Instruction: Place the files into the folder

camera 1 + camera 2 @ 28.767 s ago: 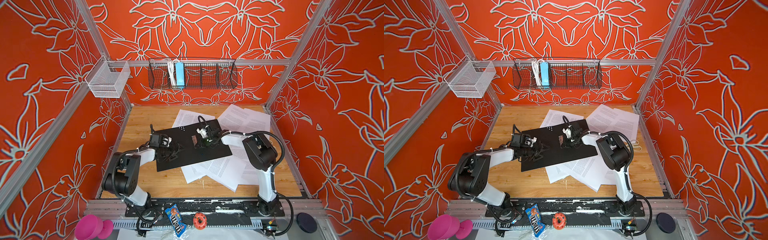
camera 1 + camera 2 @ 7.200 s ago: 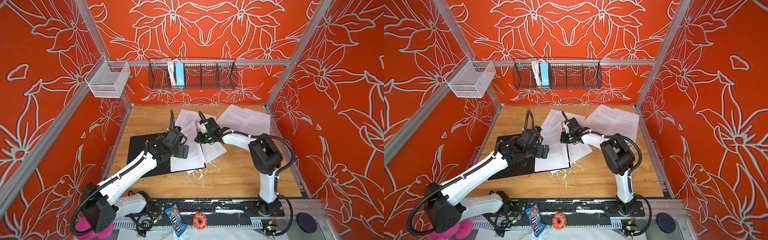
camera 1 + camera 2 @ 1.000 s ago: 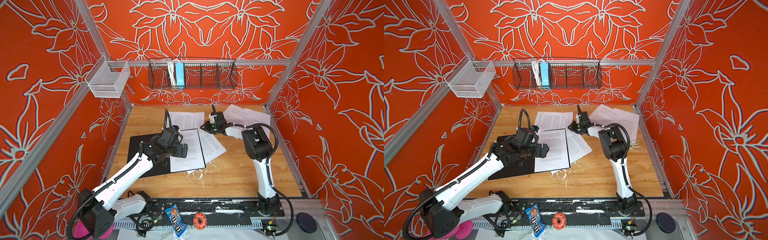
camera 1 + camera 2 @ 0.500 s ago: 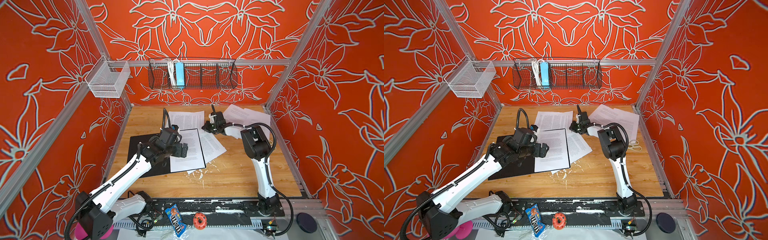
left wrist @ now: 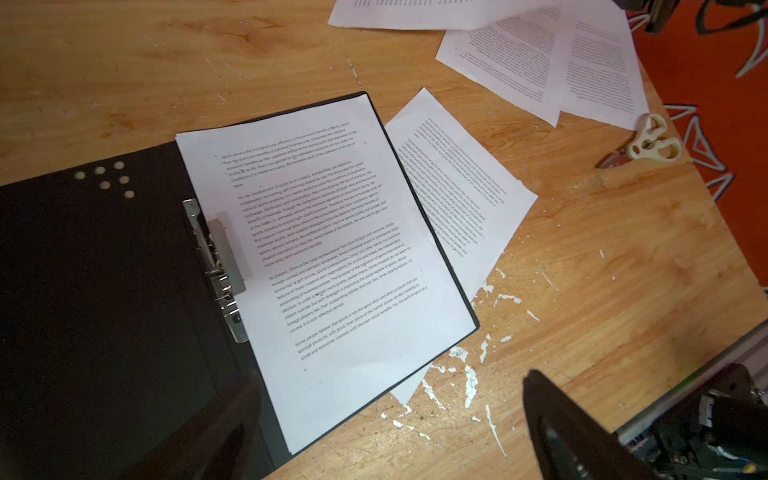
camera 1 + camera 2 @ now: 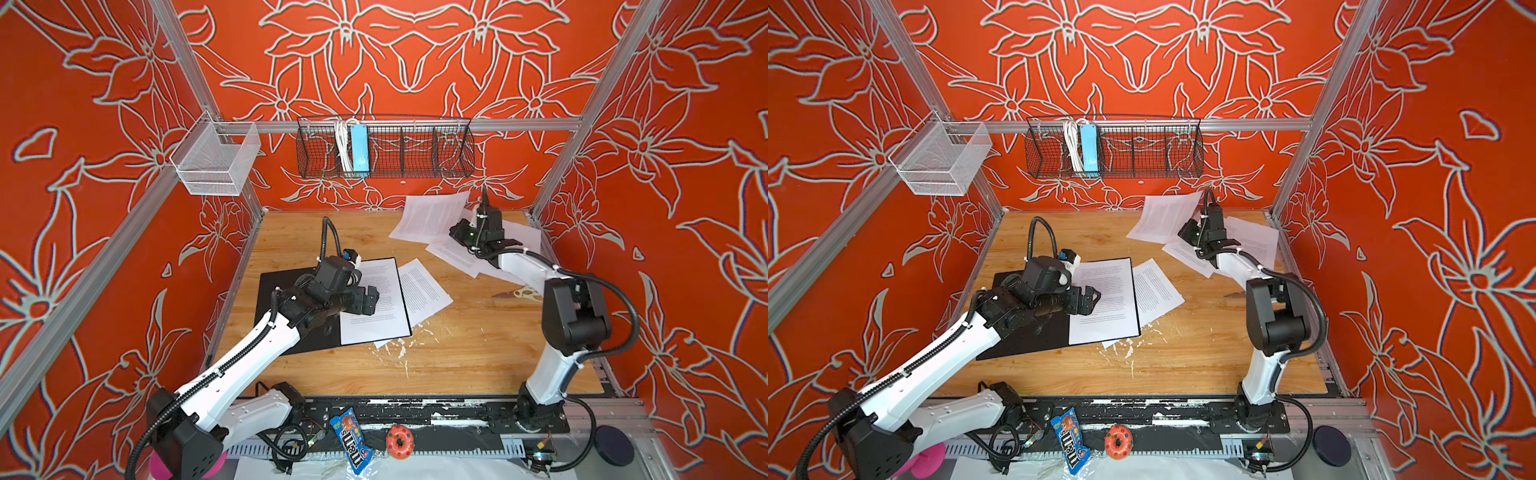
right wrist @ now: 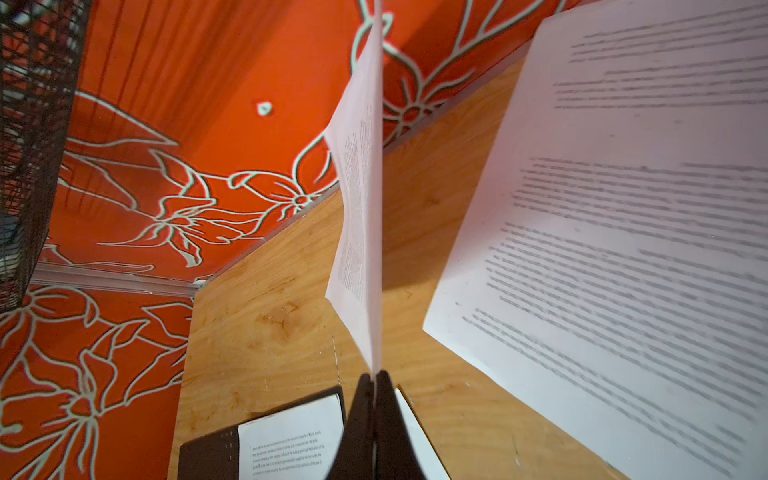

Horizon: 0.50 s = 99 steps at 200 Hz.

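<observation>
The folder point(image 6: 282, 291) point(image 6: 1025, 340) lies open on the left of the table, black inside up, with a metal clip point(image 5: 216, 257) at its spine. One of the files point(image 6: 374, 328) point(image 5: 332, 249) lies on its right half. A second sheet point(image 6: 424, 291) point(image 5: 457, 187) sticks out from under the folder's right edge. My left gripper point(image 6: 365, 299) point(image 5: 390, 378) hovers open over the filed sheet, holding nothing. At the back right my right gripper point(image 6: 459, 232) point(image 7: 374, 378) is shut on the corner of a raised sheet point(image 6: 432, 216) point(image 7: 361, 208). More sheets point(image 6: 523, 241) point(image 7: 623, 249) lie beneath it.
Cream-handled scissors point(image 6: 525, 294) point(image 5: 648, 143) lie by the right arm. White flakes point(image 6: 395, 345) dot the wood in front of the folder. A black wire basket point(image 6: 384, 151) and a white mesh basket point(image 6: 216, 162) hang on the rails. A candy pack point(image 6: 351, 440) lies on the front rail.
My right gripper has closed on a sheet at the back and lifted it off the table, moving right. The left arm has hardly moved and stays open.
</observation>
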Tool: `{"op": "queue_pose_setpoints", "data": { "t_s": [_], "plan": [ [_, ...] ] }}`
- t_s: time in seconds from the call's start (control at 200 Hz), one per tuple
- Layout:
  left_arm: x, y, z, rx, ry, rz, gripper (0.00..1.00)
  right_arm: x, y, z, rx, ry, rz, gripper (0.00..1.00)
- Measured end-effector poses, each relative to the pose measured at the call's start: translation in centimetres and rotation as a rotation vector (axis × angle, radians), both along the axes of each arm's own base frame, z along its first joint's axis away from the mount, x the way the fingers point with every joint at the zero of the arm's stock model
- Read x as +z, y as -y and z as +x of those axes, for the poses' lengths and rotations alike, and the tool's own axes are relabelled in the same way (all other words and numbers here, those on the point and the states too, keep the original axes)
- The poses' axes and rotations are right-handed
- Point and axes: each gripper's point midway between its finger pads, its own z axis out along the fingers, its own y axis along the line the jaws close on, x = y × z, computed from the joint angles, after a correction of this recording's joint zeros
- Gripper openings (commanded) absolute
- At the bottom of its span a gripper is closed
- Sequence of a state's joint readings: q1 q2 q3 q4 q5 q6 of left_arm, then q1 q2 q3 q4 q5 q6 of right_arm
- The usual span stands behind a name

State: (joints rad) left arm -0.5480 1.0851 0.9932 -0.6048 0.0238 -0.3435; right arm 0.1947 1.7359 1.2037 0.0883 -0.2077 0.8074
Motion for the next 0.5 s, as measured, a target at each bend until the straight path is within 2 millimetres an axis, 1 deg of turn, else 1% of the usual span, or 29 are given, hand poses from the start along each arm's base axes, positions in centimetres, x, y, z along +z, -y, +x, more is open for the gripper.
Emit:
{"op": "queue_pose_setpoints", "data": {
  "t_s": [0.065,0.12,0.21,0.255,0.32,0.41,0.495],
  "plan": [
    [-0.1,1.1,0.0,-0.011,-0.012,-0.073,0.98,-0.6,0.8,-2.3,-0.033,-0.023,0.004,0.00],
    [-0.9,2.2,-0.1,-0.018,-0.040,-0.149,0.98,-1.7,1.6,-4.5,-0.069,-0.055,0.012,0.00],
    [-2.9,4.3,-0.2,-0.005,-0.129,-0.285,0.98,-3.6,2.7,-7.8,-0.125,-0.104,0.038,0.00],
    [-4.2,5.6,0.0,0.002,-0.187,-0.351,0.98,-4.6,3.2,-9.5,-0.158,-0.129,0.056,0.00],
    [-5.9,7.6,0.3,0.017,-0.269,-0.414,0.98,-5.7,3.8,-11.5,-0.200,-0.151,0.074,0.00],
    [-7.5,10.9,0.7,0.015,-0.364,-0.471,0.98,-6.1,4.1,-13.4,-0.245,-0.157,0.091,0.00],
    [-8.2,14.0,1.3,0.017,-0.426,-0.536,0.98,-5.4,3.9,-14.5,-0.269,-0.133,0.118,0.00]
  ]
}}
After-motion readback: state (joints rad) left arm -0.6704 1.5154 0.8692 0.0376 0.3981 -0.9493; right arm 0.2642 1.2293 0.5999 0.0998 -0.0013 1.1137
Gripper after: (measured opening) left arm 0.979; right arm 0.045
